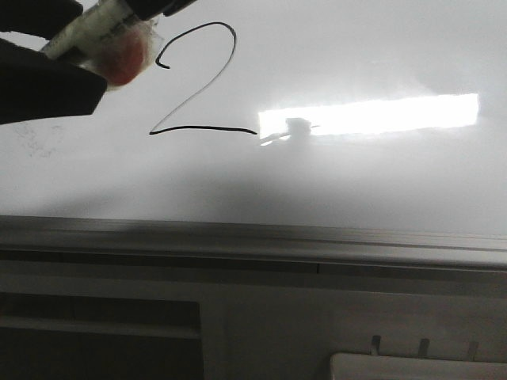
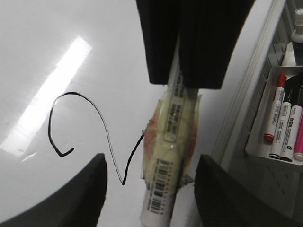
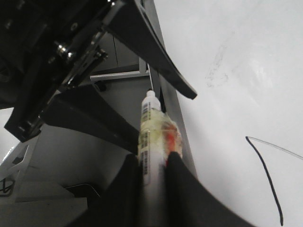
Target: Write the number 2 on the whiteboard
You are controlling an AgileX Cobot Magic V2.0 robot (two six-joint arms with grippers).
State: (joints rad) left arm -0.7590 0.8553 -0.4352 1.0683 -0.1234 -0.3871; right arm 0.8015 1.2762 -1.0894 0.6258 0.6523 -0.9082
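Observation:
The whiteboard [image 1: 356,182] bears a thin black number 2 [image 1: 206,129] left of the bright reflection; it also shows in the left wrist view [image 2: 71,93] and partly in the right wrist view [image 3: 265,172]. A white marker [image 1: 91,36] wrapped in yellowish tape with a red patch hangs at the upper left, just left of the 2. My right gripper [image 3: 154,158] is shut on the marker [image 3: 150,118]. My left gripper [image 2: 151,161] is open, its fingers [image 2: 90,189] wide on either side of the marker [image 2: 173,137] without touching it.
A grey rail [image 1: 238,237] runs along the board's lower edge. A white tray [image 2: 258,142] with several markers hangs beside the board; a white tray [image 1: 420,368] sits at the bottom right. Faint grey smudges [image 1: 36,142] mark the board's left part.

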